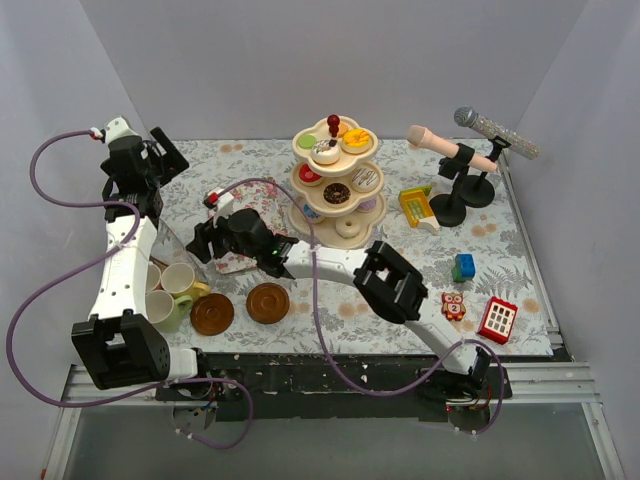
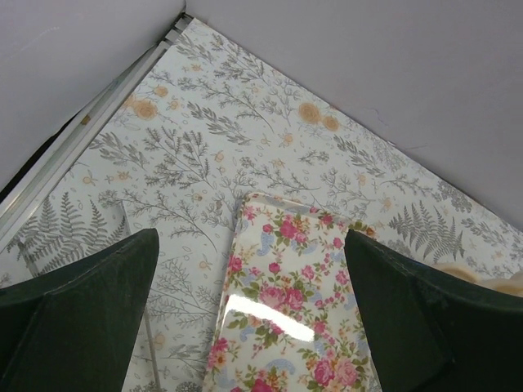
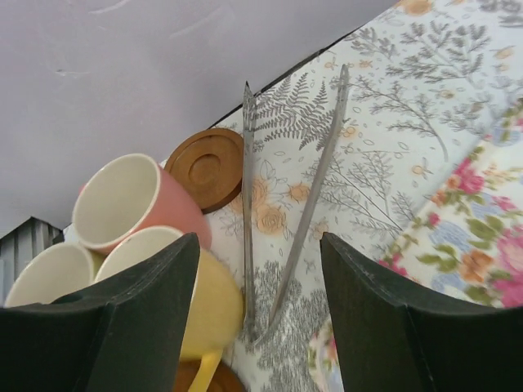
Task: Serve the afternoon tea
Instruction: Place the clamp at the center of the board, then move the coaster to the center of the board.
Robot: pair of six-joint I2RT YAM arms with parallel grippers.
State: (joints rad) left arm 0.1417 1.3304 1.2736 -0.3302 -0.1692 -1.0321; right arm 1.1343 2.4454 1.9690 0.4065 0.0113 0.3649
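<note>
The cream three-tier stand [image 1: 335,185] with a red knob [image 1: 333,122] stands at the back centre and carries toy donuts and cakes. Three cups [image 1: 172,290] cluster at the left front. The right wrist view shows a pink cup [image 3: 122,196], a yellow cup [image 3: 208,302] and a pale one [image 3: 45,278]. Two brown saucers [image 1: 212,314] [image 1: 268,302] lie beside the cups, and another saucer shows in the right wrist view [image 3: 208,167]. My right gripper [image 3: 260,245] is open over the metal tongs [image 3: 315,196], next to the yellow cup. My left gripper [image 2: 251,237] is open and empty above a floral tray [image 2: 286,318].
The floral tray [image 1: 235,262] lies partly under my right arm. Two microphones on stands [image 1: 465,180] are at the back right. Toy blocks [image 1: 463,267] [image 1: 497,319] and a yellow toy [image 1: 416,205] sit on the right. Walls close in the left, back and right.
</note>
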